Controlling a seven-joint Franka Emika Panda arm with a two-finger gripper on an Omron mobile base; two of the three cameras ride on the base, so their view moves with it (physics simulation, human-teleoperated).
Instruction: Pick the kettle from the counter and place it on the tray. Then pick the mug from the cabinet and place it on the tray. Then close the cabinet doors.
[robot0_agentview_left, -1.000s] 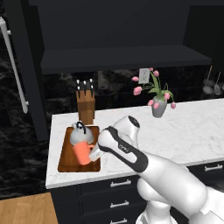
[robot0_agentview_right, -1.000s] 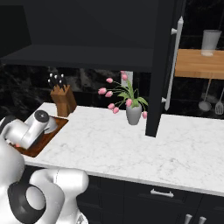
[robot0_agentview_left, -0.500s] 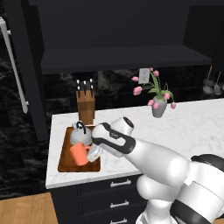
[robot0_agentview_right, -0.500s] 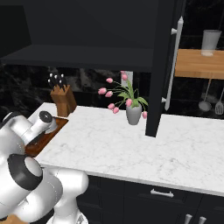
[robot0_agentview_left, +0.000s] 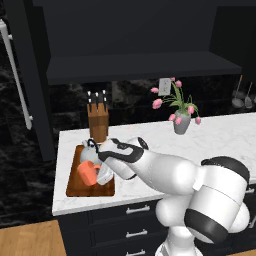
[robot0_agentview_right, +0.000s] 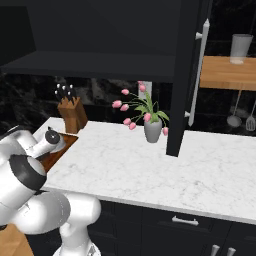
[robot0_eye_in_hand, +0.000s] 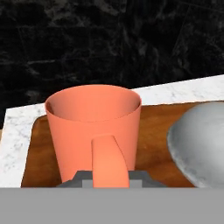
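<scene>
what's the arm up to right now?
The gripper is shut on the handle of the orange mug, holding it over the wooden tray at the left end of the counter. The kettle already sits on the tray beside it. The cabinet doors are not yet closed.

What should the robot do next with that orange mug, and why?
Probably open the pincer and let go. The mug is tilted over the tray beside the kettle, its handle pinched in the shut pincer. Whether it fully rests there is hard to tell. The cabinet doors hang open.
</scene>
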